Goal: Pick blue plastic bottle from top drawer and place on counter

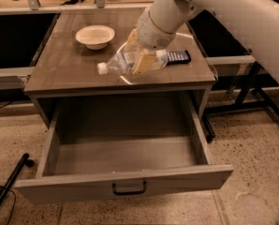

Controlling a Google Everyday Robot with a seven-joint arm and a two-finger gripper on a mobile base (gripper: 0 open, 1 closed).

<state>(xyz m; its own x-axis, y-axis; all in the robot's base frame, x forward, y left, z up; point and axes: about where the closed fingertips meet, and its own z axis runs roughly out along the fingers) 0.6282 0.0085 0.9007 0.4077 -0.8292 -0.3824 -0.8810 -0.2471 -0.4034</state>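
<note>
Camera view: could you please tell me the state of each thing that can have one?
Gripper: shut on the blue plastic bottle, over the counter.
Blue plastic bottle: capped, held on its side.
Top drawer: open, nothing visible inside.
Bowl: upright, empty.
Dark packet: lying flat on the counter.

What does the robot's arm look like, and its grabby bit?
The arm is fat, round and white, with small dark dots. Its tool, over the front of the counter, has flat tan fingers.
</note>
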